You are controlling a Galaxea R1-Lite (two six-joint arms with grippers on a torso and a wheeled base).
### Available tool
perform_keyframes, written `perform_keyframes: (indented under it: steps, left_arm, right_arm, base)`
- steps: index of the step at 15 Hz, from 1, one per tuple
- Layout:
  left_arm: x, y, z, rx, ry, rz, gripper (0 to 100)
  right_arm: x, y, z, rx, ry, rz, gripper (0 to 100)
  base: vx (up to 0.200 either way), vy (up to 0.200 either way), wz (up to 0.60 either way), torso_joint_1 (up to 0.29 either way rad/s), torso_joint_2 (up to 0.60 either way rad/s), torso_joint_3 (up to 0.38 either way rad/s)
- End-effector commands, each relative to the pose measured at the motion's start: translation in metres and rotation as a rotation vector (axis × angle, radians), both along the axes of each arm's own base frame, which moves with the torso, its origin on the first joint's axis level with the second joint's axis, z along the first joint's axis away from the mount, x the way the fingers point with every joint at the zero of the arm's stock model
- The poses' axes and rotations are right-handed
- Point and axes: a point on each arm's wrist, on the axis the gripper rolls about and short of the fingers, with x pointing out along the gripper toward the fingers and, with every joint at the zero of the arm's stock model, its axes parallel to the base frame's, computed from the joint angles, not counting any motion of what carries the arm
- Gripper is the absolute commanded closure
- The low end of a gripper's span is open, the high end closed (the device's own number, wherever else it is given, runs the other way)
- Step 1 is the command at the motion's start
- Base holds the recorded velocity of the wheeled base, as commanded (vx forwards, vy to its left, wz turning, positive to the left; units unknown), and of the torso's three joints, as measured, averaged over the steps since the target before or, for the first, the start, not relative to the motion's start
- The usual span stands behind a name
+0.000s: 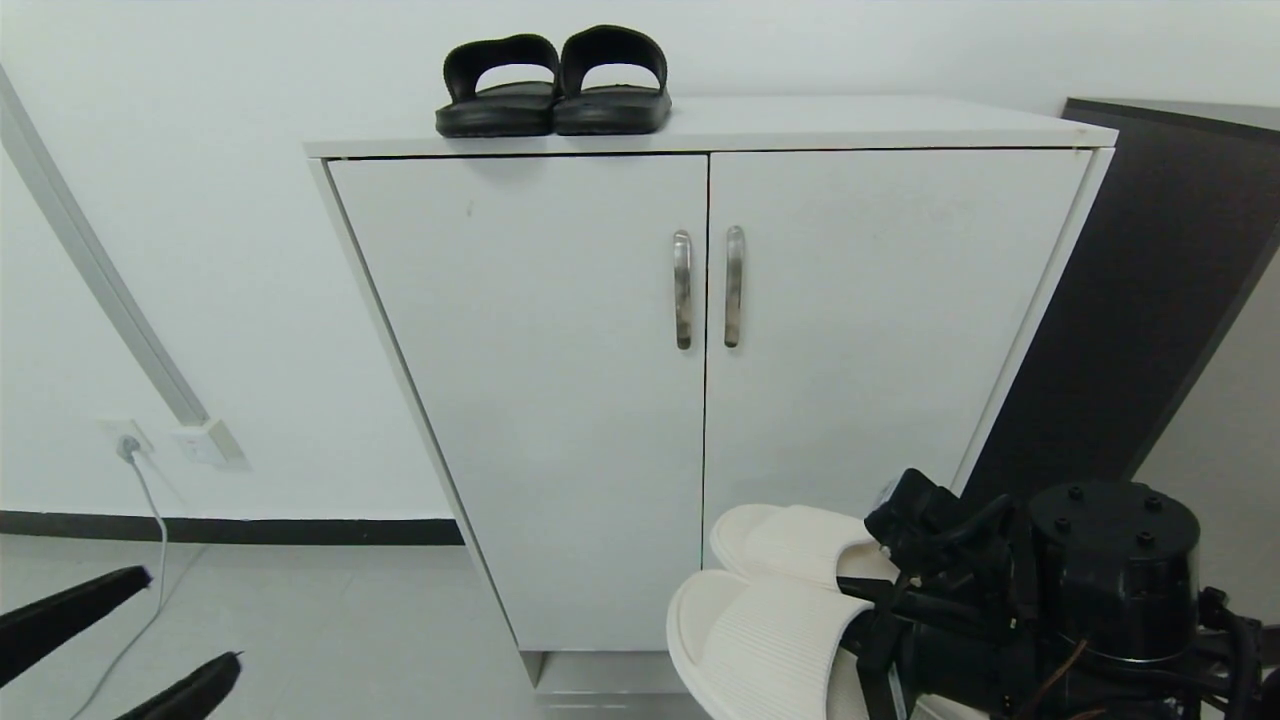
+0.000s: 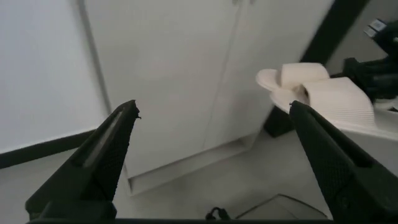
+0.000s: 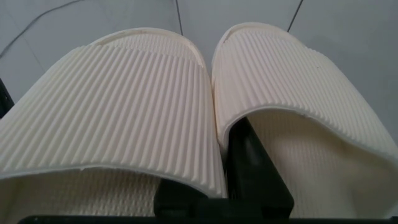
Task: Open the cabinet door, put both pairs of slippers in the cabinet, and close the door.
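Pair, cream ribbed foam slippers (image 1: pixel 770 640), clamped in my right gripper (image 1: pixel 885 600) (one carry); left gripper (image 2: pixel 212 107) gapes empty, for steel handle (image 1: pixel 682 290).

Cabinet (image 1: pixel 880 122) interior concealed behind shut doors (image 1: pixel 530 400). Heels of white slippers (image 1: pixel 775 630) masked by right gripper (image 1: pixel 885 590), cropped at right wrist view's edge.

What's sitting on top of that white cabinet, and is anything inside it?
A pair of black slippers sits side by side on the cabinet top, toward its left end. Both doors are shut, so the inside is hidden.
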Motion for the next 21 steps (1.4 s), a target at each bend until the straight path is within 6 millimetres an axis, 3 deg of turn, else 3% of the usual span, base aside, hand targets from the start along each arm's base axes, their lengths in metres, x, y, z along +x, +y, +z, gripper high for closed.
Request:
perform_keyframes:
  steps: [1, 5, 8, 11, 14, 18, 21]
  left_arm:
    - [0.043, -0.020, 0.006, 0.007, 0.107, -0.196, 0]
    - [0.081, -0.067, 0.035, 0.014, 0.127, -0.356, 0]
    - [0.103, -0.117, 0.067, -0.088, 0.096, -0.500, 0]
    - [0.134, -0.157, 0.073, -0.142, 0.079, -0.556, 0]
    - [0.163, -0.183, 0.065, -0.185, 0.075, -0.555, 0]
    - [0.181, -0.210, 0.075, -0.223, 0.064, -0.573, 0]
    - [0.190, -0.218, 0.083, -0.224, 0.049, -0.430, 0]
  right_arm:
    - [0.000, 0.000, -0.001, -0.006, -0.003, 0.002, 100]
    - [0.000, 0.000, -0.003, -0.021, -0.005, 0.010, 100]
    - [0.000, 0.001, -0.005, -0.027, 0.001, 0.010, 100]
    - [0.000, 0.001, -0.006, -0.028, 0.001, 0.008, 100]
    - [0.000, 0.000, -0.007, -0.032, 0.004, 0.007, 100]
    - [0.001, 0.001, -0.010, -0.041, 0.012, 0.004, 100]
    - [0.002, 0.002, -0.012, -0.048, 0.017, 0.005, 100]
  base:
    - [0.000, 0.000, 0.00, 0.000, 0.00, 0.000]
    - [0.000, 0.000, 0.00, 0.000, 0.00, 0.000]
    - [0.000, 0.000, 0.00, 0.000, 0.00, 0.000]
    - [0.000, 0.000, 0.00, 0.000, 0.00, 0.000]
    - [0.000, 0.000, 0.00, 0.000, 0.00, 0.000]
    - [0.000, 0.000, 0.00, 0.000, 0.00, 0.000]
    - [0.000, 0.000, 0.00, 0.000, 0.00, 0.000]
